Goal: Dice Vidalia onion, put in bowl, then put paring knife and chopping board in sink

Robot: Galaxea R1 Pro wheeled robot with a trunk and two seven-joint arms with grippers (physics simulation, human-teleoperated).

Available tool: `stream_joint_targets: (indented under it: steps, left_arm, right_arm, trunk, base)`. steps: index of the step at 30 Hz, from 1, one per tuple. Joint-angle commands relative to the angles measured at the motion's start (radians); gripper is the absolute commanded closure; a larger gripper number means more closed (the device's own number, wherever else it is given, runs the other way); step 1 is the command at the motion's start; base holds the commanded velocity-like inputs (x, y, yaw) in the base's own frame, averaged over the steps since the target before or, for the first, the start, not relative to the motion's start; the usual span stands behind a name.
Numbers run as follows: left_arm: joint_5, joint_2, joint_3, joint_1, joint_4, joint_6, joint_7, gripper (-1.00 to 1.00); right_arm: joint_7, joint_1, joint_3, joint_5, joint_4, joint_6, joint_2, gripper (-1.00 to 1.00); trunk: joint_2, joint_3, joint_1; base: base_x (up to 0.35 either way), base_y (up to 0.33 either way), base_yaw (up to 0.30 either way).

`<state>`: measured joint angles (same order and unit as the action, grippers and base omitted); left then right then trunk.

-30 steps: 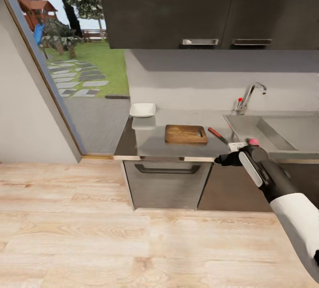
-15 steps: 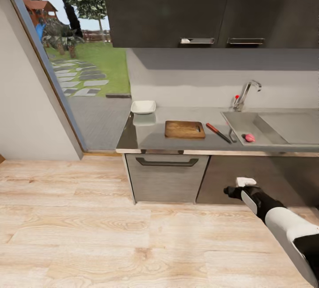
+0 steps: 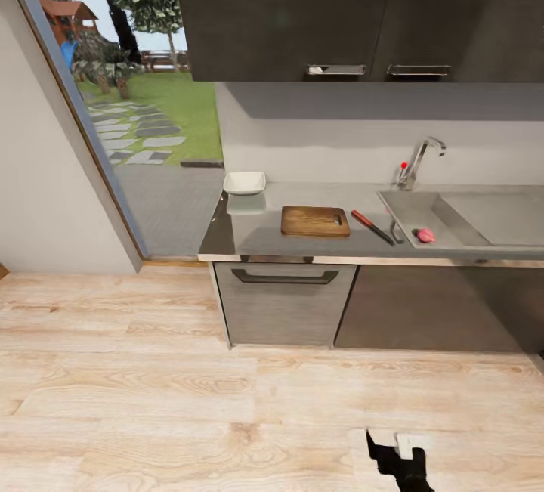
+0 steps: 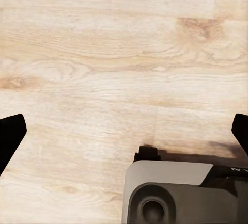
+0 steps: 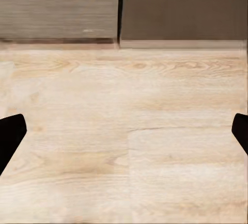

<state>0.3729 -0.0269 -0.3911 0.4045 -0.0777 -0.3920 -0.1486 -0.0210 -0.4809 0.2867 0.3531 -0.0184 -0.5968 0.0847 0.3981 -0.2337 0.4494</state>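
Taking the chopping board [image 3: 315,221] as landmark: the white bowl [image 3: 244,183] sits on the counter [image 3: 257,239] to its left and farther back. Just right of the board lies the paring knife [image 3: 372,227]. Farther right, the Vidalia onion [image 3: 425,235] rests whole in the sink [image 3: 453,221]. Nothing is done yet. Both your pincers, left [image 4: 124,131] and right [image 5: 124,131], hang wide and empty above the wooden floor [image 3: 189,401].

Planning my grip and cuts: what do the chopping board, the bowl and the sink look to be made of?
The chopping board looks like medium-brown wood with a matte finish; grain lines show. The bowl is plain smooth white, perhaps ceramic or plastic; the render leaves it open. The sink looks like grey brushed metal with a dull sheen.
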Motion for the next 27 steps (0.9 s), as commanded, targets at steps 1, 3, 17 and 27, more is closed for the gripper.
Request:
stream_joint_targets:
  steps: [1,3,17,27]
  left_arm:
    - [0.011,-0.001,-0.005,0.002,-0.005,-0.007,-0.008,-1.00]
    - [0.011,-0.001,-0.005,0.002,-0.005,-0.007,-0.008,-1.00]
    - [0.015,0.001,-0.005,0.002,0.000,-0.013,-0.011,-1.00]
    - [0.017,0.002,-0.007,0.002,0.029,-0.032,-0.014,-1.00]
  right_arm:
    - [-0.004,0.004,0.008,0.011,0.001,-0.037,-0.005,-1.00]
    - [-0.008,0.067,0.008,0.011,0.001,-0.136,-0.017,-1.00]
    - [0.019,0.242,0.003,0.013,-0.003,-0.450,-0.077,-1.00]
    - [0.053,0.244,0.000,0.017,-0.006,-0.422,-0.084,-1.00]
  trunk:
    - [0.002,-0.002,0.001]
    - [0.002,-0.002,0.001]
    - [0.002,-0.002,0.001]
    - [0.002,-0.002,0.001]
  base:
    - [0.000,0.000,0.000]
    - [0.000,0.000,0.000]
    - [0.000,0.000,0.000]
    - [0.000,0.000,0.000]
